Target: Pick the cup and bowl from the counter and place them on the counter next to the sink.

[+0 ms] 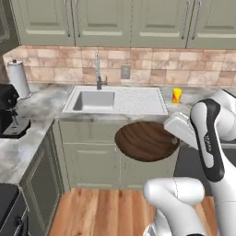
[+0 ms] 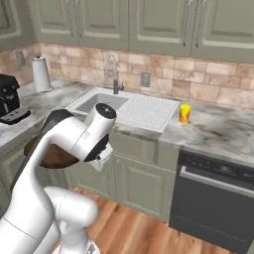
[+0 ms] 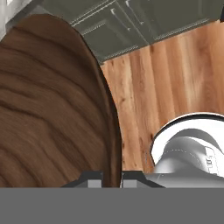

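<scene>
The wide brown wood-grain bowl hangs in the air in front of the olive cabinet doors below the sink, tilted. My gripper is shut on its right rim. In the hand view the bowl fills the left half, its rim clamped between my gripper's two tips. In the right base view my arm hides most of the bowl. The yellow cup stands upright on the counter just right of the drainboard, and appears as the cup beside the sink.
A faucet stands behind the basin. A paper towel roll and a black coffee machine sit on the left counter. A dark dishwasher is under the right counter. Wooden floor lies below.
</scene>
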You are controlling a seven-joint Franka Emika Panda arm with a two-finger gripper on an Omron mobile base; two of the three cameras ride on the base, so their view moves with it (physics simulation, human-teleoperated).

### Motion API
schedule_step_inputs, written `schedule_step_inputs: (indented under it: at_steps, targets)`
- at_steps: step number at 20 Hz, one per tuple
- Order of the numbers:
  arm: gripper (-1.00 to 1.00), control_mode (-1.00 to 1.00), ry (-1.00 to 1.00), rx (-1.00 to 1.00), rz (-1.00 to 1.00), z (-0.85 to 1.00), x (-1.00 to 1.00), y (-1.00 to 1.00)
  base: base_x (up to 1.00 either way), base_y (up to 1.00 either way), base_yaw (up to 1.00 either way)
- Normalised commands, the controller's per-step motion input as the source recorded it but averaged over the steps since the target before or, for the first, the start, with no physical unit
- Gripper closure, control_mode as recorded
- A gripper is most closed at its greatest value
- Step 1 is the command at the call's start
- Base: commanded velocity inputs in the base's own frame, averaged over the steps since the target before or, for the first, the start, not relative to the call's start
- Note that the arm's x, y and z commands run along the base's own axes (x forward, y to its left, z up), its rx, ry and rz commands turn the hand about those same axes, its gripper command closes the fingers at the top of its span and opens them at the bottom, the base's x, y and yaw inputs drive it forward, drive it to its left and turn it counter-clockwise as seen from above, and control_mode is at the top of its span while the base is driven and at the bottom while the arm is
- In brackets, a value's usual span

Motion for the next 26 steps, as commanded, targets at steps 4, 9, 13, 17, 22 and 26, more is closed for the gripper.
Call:
schedule_step_inputs:
  at_steps: [4, 9, 13, 17, 22, 26]
  targets:
    - [1.0, 1.0, 0.0, 0.0, 0.0, 0.0, 0.0, 0.0, 0.37, -0.86, -0.43]
    - [1.0, 1.0, 0.0, 0.0, 0.0, 0.0, 0.0, 0.0, 0.34, -0.66, -0.22]
    - [1.0, 1.0, 0.0, 0.0, 0.0, 0.0, 0.0, 0.0, 0.6, -0.4, -0.03]
    - [1.0, 1.0, 0.0, 0.0, 0.0, 0.0, 0.0, 0.0, 0.9, -0.37, 0.0]
    - [1.0, 1.0, 0.0, 0.0, 0.0, 0.0, 0.0, 0.0, 0.36, -0.1, 0.0]
    - [1.0, 1.0, 0.0, 0.0, 0.0, 0.0, 0.0, 0.0, 0.0, -0.03, -0.06]
